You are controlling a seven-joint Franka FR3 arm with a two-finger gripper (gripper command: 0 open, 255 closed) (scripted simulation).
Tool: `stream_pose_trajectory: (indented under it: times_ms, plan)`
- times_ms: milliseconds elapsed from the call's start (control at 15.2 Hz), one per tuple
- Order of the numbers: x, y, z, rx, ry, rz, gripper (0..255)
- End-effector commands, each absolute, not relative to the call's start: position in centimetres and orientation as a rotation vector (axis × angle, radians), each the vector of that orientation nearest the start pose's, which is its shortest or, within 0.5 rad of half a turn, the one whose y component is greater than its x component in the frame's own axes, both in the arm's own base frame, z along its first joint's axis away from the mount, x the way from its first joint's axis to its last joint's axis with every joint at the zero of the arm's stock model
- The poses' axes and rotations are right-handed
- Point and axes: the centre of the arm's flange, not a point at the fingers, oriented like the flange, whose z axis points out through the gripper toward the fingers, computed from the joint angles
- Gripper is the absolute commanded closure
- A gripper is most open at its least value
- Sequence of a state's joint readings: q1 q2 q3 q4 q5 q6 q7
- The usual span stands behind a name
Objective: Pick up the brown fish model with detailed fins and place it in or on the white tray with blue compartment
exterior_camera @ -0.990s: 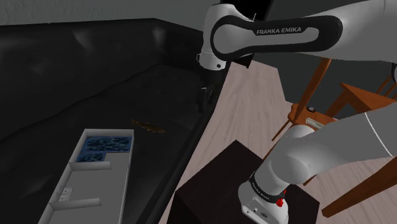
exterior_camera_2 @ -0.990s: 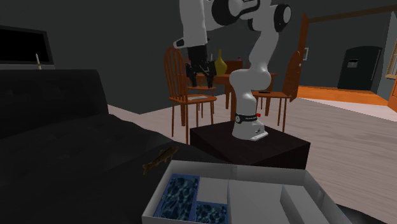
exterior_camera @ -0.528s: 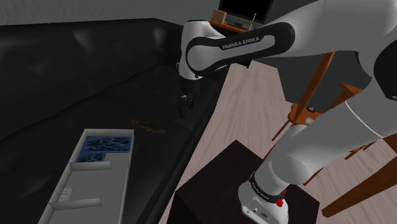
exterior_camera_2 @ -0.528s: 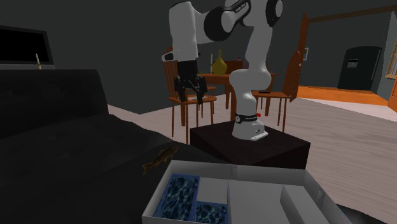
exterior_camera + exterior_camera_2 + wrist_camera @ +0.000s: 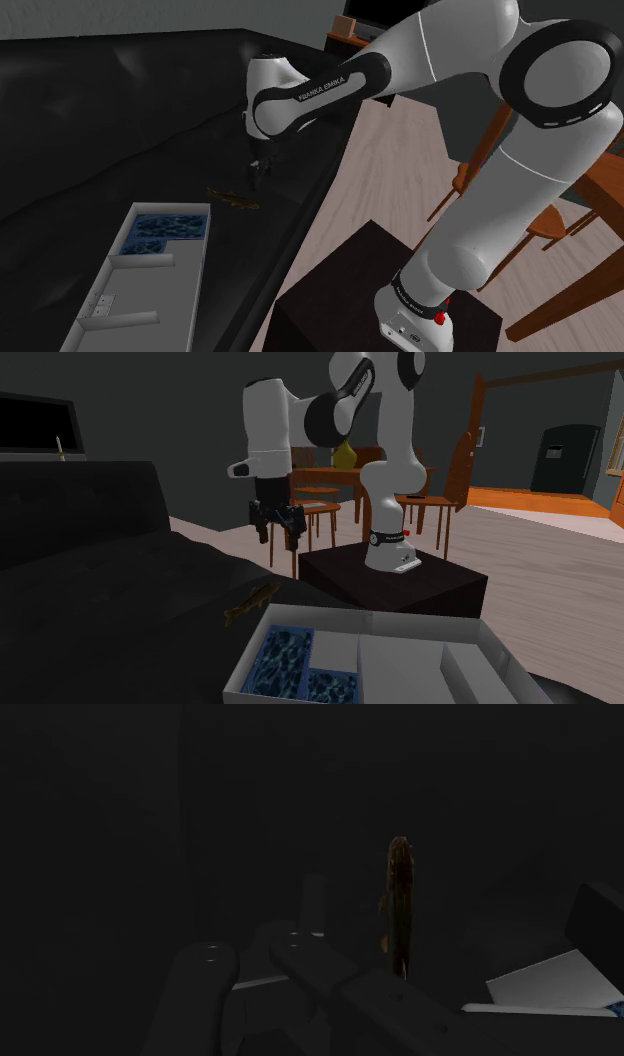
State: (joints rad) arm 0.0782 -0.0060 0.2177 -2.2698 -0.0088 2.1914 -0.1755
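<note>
A black sofa (image 5: 100,110) took up the shoulder view from nine round to twelve o'clock. On its seat lay a long white tray (image 5: 190,275) split into compartments, the one at its far end lined in mottled blue. The brown fish (image 5: 233,198) lay on the seat just beside that blue end, at its one o'clock. Whether it touched the tray's wall could not be told. The gripper (image 5: 260,175) hung over the seat at the fish's one o'clock, near it but apart and pointing down, with bare black cushion between the two. The dark box stand (image 5: 330,300) sat on a pale wooden floor (image 5: 370,150) at the fish's five o'clock. Wooden chairs (image 5: 500,130) stood behind the arm at three o'clock.

The second exterior view looked across the tray toward the arm and took in the room behind it, where a wooden table (image 5: 340,474) carried a yellow vase (image 5: 346,452). In that view the fingers stood apart, open and holding nothing. The fish (image 5: 252,602) lay toward the gripper's six o'clock, at ten o'clock of the blue compartment.

The dim wrist view showed the fish (image 5: 400,904) as a slim strip beyond the fingers, with a white corner of the tray (image 5: 545,989) close by.

The fish was slender and mottled brown, with small fins jutting from its edges. One end was raised a little off the cushion in the second exterior view, while in the shoulder view it read as a thin golden-brown sliver.
</note>
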Motion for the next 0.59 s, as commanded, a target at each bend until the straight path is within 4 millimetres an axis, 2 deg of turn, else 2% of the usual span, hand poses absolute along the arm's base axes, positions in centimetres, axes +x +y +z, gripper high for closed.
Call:
stream_pose_trajectory:
  times_ms: [0, 330, 528]
  plan:
    - [50.1, 16.1, 34.0, -3.059, -0.785, 0.096, 0]
    - [54.2, 19.2, 30.3, -3.048, -0.884, 0.053, 0]
    - [54.7, 19.5, 28.9, -3.046, -0.895, 0.049, 0]
